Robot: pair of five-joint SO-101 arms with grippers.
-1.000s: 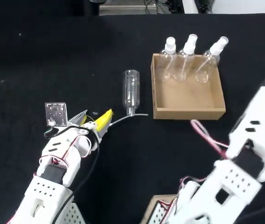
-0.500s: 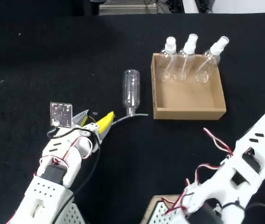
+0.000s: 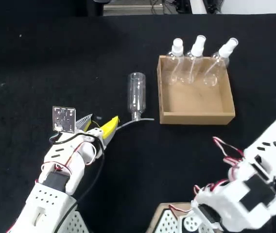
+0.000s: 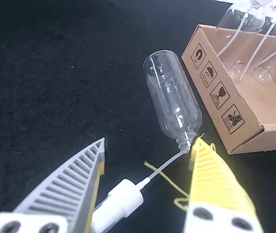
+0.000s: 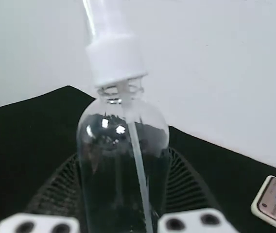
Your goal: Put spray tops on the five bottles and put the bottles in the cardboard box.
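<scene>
Straddling a loose spray top (image 4: 121, 199) on the black tabletop (image 3: 55, 58), my left hand (image 4: 150, 143) is spread open, with the grey finger on one side and the yellow finger on the other, neither touching the cap. The top's thin dip tube (image 4: 164, 167) runs toward the mouth of an uncapped bottle (image 4: 172, 102). That bottle lies on its side just beside the cardboard box (image 3: 196, 118), its neck turned toward my left hand. Three capped bottles (image 3: 195, 60) lie in the box, their white sprayers leaning over its far wall. My right hand (image 5: 123, 194) is clamped on a fourth capped bottle (image 5: 123, 141), both fingers around its body and its sprayer pointing away from my wrist.
</scene>
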